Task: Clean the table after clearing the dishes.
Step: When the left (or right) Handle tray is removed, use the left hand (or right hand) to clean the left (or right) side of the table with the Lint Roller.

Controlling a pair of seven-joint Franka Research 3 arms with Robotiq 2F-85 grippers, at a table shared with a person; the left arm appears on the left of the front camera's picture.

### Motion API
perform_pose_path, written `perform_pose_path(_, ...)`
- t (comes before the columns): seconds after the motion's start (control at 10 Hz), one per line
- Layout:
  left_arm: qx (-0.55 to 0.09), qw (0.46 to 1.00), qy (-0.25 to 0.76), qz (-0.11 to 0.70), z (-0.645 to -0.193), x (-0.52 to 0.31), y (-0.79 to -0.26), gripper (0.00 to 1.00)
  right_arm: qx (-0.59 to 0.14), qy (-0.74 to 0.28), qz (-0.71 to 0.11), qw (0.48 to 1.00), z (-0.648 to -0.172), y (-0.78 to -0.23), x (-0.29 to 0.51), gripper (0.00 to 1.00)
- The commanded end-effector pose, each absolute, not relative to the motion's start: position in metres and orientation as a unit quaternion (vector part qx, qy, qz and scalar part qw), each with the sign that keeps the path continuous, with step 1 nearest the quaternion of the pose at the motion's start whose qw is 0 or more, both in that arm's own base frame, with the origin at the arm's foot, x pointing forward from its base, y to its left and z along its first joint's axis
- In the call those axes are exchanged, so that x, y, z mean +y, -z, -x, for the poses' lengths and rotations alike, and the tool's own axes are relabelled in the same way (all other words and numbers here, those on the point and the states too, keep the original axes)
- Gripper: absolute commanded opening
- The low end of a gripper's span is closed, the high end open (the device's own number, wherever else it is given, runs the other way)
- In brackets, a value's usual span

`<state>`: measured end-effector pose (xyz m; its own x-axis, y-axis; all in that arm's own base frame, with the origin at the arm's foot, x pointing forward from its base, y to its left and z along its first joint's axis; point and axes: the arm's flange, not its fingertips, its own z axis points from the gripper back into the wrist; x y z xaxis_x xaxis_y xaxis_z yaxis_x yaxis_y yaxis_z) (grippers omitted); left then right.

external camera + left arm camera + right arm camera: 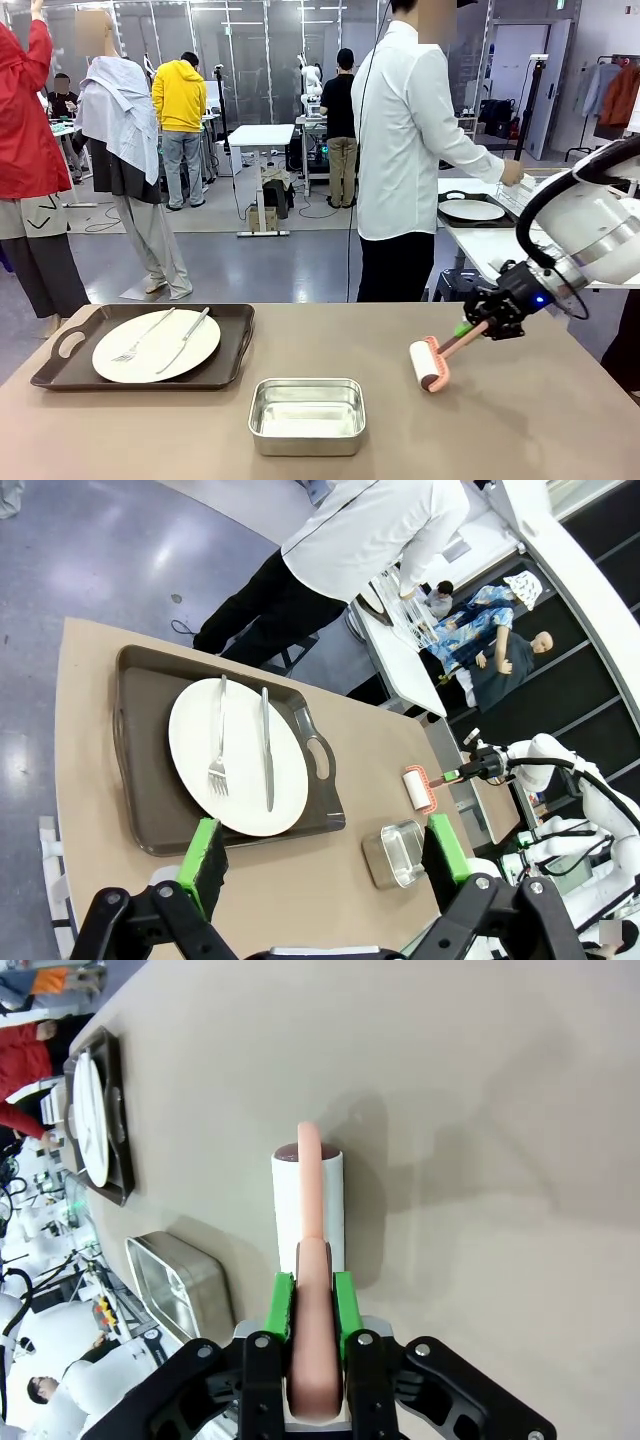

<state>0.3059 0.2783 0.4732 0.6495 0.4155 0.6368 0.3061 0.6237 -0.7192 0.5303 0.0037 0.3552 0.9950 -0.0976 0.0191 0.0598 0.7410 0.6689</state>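
Seemingly the table [520,430] touches the roller [430,366] in the right end effector [465,328].

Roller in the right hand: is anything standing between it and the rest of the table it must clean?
Yes. The steel pan sits on the table left of the roller, and the tray with a plate lies farther left.

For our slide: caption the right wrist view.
Right gripper holds a pink-handled roller on the table beside a steel pan.
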Motion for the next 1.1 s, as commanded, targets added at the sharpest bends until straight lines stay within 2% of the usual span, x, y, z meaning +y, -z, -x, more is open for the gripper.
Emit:
perform_pose_path(0.0,-0.418,0.799,-0.031,0.431,-0.304,0.281,-0.475,1.00,-0.033,0.025,-0.300,0.953,-0.506,-0.362,-0.014,0.21)
perform_pose_path(0.6,-0.418,0.799,-0.031,0.431,-0.304,0.281,-0.475,1.00,-0.032,0.063,-0.157,0.985,-0.504,-0.412,-0.040,0.21)
perform_pose_path(1.0,-0.418,0.799,-0.031,0.431,-0.304,0.281,-0.475,1.00,-0.057,0.057,-0.135,0.988,-0.495,-0.452,-0.024,0.21)
